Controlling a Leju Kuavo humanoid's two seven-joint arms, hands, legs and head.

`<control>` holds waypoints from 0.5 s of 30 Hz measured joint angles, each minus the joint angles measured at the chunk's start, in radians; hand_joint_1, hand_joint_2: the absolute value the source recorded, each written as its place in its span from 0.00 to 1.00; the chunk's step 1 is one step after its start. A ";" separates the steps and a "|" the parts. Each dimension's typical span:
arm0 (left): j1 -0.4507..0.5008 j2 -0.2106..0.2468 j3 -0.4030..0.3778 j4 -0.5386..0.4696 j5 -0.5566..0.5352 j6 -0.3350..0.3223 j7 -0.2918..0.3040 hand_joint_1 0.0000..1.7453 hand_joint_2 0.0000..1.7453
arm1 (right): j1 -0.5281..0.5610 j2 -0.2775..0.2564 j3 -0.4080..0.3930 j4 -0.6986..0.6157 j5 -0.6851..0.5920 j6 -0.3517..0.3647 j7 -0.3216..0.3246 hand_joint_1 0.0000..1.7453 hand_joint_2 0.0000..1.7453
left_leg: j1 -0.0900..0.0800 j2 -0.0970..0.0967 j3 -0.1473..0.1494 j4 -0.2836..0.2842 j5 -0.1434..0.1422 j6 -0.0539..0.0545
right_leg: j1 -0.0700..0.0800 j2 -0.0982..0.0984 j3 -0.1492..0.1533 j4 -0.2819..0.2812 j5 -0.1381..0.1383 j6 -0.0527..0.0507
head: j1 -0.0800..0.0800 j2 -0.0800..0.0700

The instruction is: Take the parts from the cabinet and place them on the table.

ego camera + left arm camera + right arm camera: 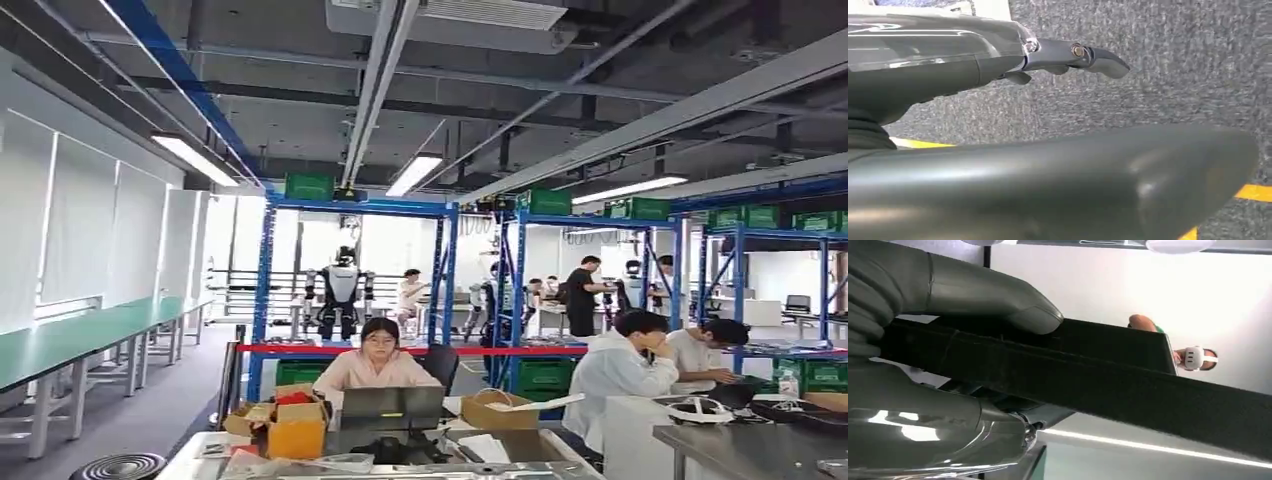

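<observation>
Left hand (1063, 57) hung over grey floor, fingers apart, holding nothing. Right hand (948, 340) gripped a flat black part (1108, 380), thumb on top. Far right, a steel bench (740, 445) stood near. Part taken; placing remained, I judged.

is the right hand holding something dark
Yes, in the right wrist view the right hand grips a long black flat part, with its thumb lying over the part's edge.
</observation>
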 joint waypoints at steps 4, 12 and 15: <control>-0.001 0.000 0.000 0.000 0.000 0.000 -0.005 0.00 1.00 | 0.008 0.000 0.000 0.001 -0.003 -0.006 0.001 1.00 1.00 | -0.006 -0.001 0.019 0.000 -0.021 0.006 | -0.002 0.000 -0.175 0.246 -0.061 0.003 | 0.000 0.000; 0.009 -0.008 0.000 0.000 0.000 -0.002 -0.006 0.00 1.00 | 0.007 0.001 -0.009 0.006 -0.032 -0.008 0.013 1.00 1.00 | -0.010 0.014 0.089 -0.021 -0.054 -0.014 | 0.036 -0.035 -0.088 -0.076 0.121 -0.058 | 0.003 0.000; -0.002 -0.009 0.000 0.000 0.000 -0.002 -0.006 0.00 1.00 | 0.001 0.003 -0.010 0.006 -0.010 -0.015 0.016 1.00 1.00 | -0.009 0.014 0.076 0.037 -0.080 -0.018 | 0.024 -0.027 -0.043 -0.104 0.119 -0.064 | 0.002 0.000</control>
